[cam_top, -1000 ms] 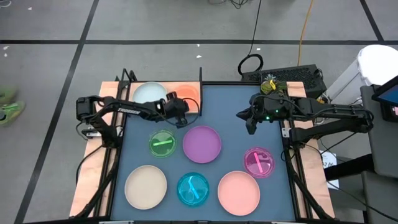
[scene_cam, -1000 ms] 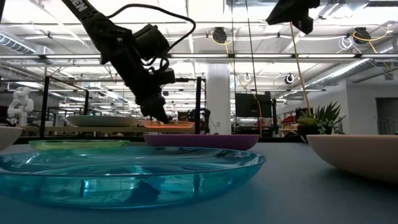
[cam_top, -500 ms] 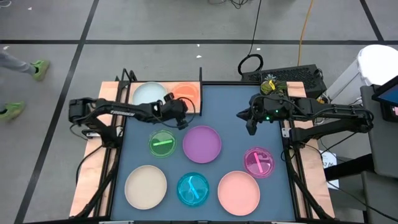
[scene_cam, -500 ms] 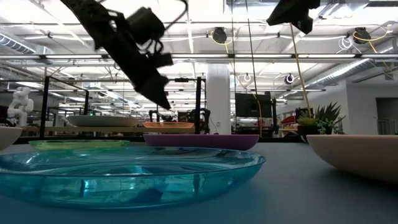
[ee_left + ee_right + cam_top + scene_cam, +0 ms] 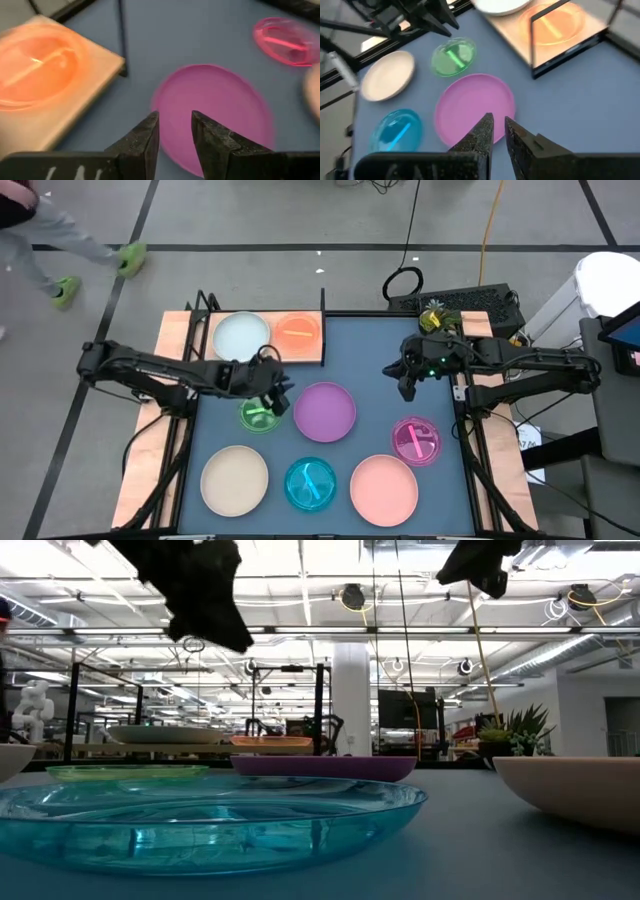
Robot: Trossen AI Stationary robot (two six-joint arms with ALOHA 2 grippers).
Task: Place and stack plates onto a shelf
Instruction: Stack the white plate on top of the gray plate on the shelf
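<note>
The shelf [image 5: 190, 330], a light wooden board with black uprights, stands at the table's far left. On it rest the pale blue-white plate [image 5: 243, 335] and the orange plate [image 5: 298, 330]. The green [image 5: 256, 418], purple [image 5: 324, 411], magenta [image 5: 416, 441], cream [image 5: 234, 480], teal [image 5: 310, 484] and salmon [image 5: 384, 488] plates lie flat on the blue tabletop. My left gripper [image 5: 278, 395] [image 5: 175, 122] hangs open and empty above the green plate's far right rim, next to the purple plate [image 5: 215, 107]. My right gripper [image 5: 404, 380] [image 5: 498, 122] waits shut, high over the table's right side.
A thin black upright [image 5: 323, 310] stands at the shelf's right end, close to the orange plate. A person [image 5: 60, 250] walks on the floor beyond the far left corner. A potted plant [image 5: 435, 315] stands at the table's far right corner, and cables lie beyond the far right edge. Bare tabletop shows at the far middle [image 5: 360, 345].
My left gripper has drawn away from the orange plate on the shelf, rising and moving toward the near edge until it hangs over the green plate. The orange plate has stayed on the shelf. A person has walked along the floor beyond the far left corner.
</note>
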